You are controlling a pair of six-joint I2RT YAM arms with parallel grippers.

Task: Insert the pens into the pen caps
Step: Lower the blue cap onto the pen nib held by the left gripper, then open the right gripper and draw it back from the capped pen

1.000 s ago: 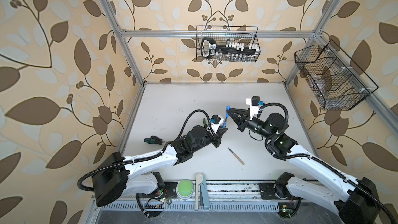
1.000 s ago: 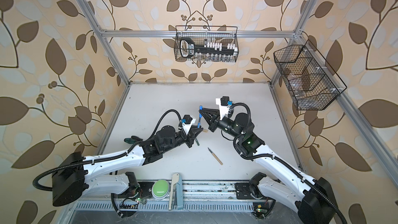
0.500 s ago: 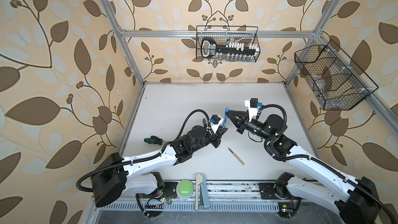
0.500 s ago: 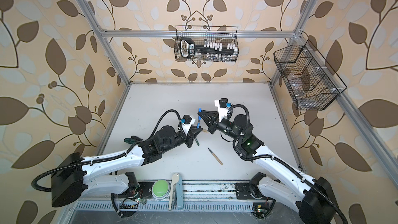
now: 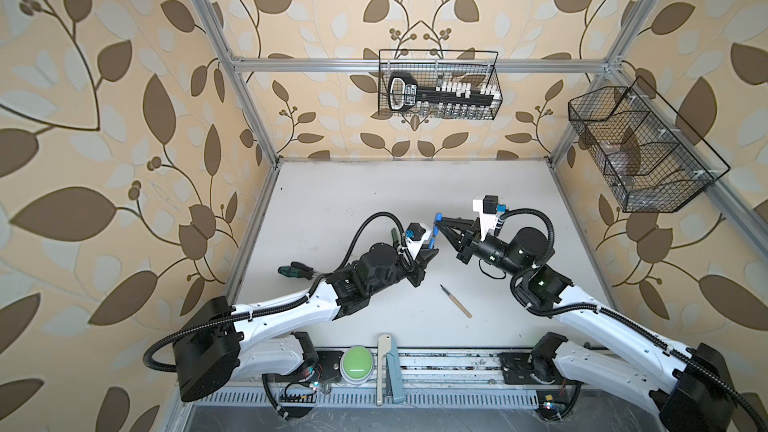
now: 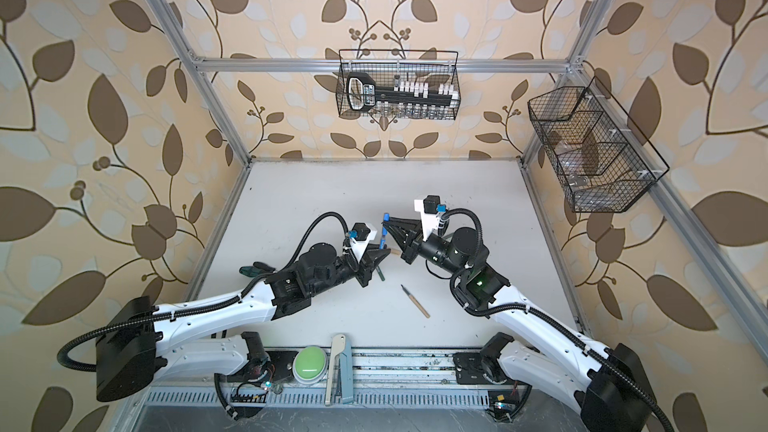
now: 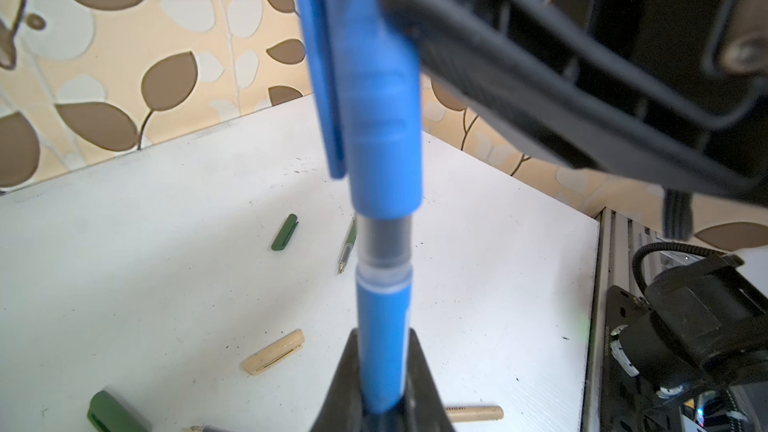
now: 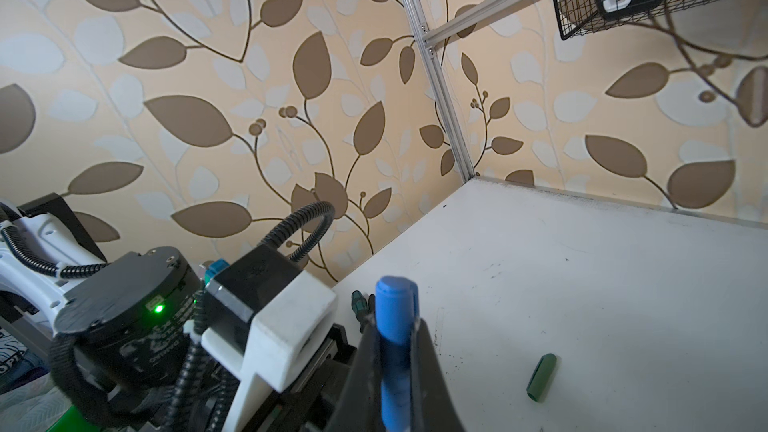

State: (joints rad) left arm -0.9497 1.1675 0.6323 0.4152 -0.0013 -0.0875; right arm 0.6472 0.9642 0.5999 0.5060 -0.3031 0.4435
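Note:
My left gripper [image 7: 384, 334] is shut on the blue pen [image 7: 381, 351] and holds it upright above the table. My right gripper [image 8: 395, 328] is shut on the blue pen cap [image 8: 395, 305]. The cap [image 7: 382, 118] sits over the pen's tip, and a grey section of the pen still shows below its rim. Both top views show the two grippers [image 5: 430, 252] [image 5: 441, 223] meeting at mid-table, also visible here [image 6: 379, 253] [image 6: 391, 223]. On the table lie a tan pen [image 5: 457, 302], a tan cap [image 7: 274, 353], a green cap [image 7: 284, 232] and a green pen [image 7: 349, 247].
A dark green and black item [image 5: 296, 270] lies near the table's left edge beside the left arm. Another dark green piece [image 7: 112, 413] lies close under the left gripper. Wire baskets [image 5: 438, 85] [image 5: 640, 147] hang on the back and right walls. A green button [image 5: 356, 359] sits on the front rail.
My right gripper has shifted slightly left and down with the blue cap, toward the left gripper. The left arm has hardly moved.

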